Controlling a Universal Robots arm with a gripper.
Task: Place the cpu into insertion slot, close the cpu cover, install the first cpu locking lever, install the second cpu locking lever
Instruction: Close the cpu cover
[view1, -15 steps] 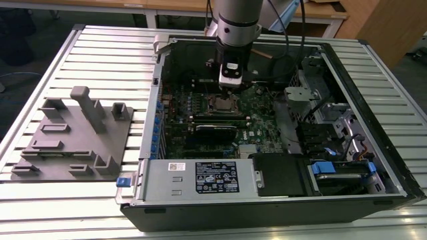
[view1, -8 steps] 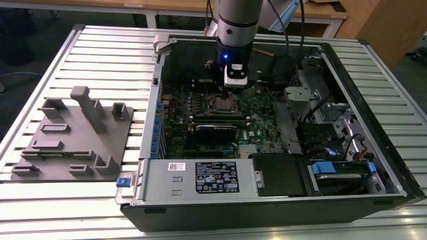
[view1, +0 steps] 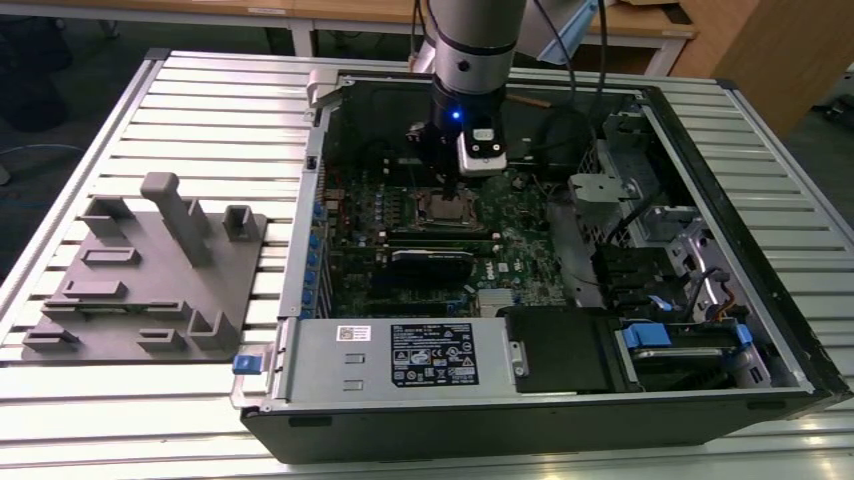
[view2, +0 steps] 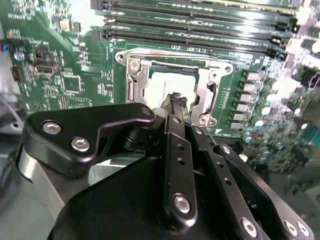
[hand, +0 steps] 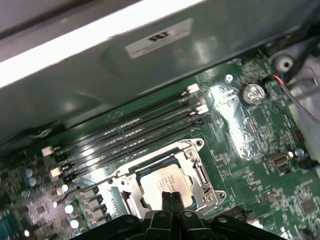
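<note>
Right now my claw (hand: 170, 196) is pinched together on nothing, tips at the edge of the cpu (hand: 157, 182), which sits in the insertion slot (view2: 172, 67) just above the middle of the exterior view. Around it the cpu cover (hand: 204, 179) looks lowered, so I judge I'm on closing it; that calls for a straight, gentle press.

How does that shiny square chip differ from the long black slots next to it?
The chip is square, silver-grey and sits inside a metal frame; the slots are long, narrow, black and lie in parallel rows. The closed claw hangs at the chip, not the slots. Both sit on the green board.
</note>
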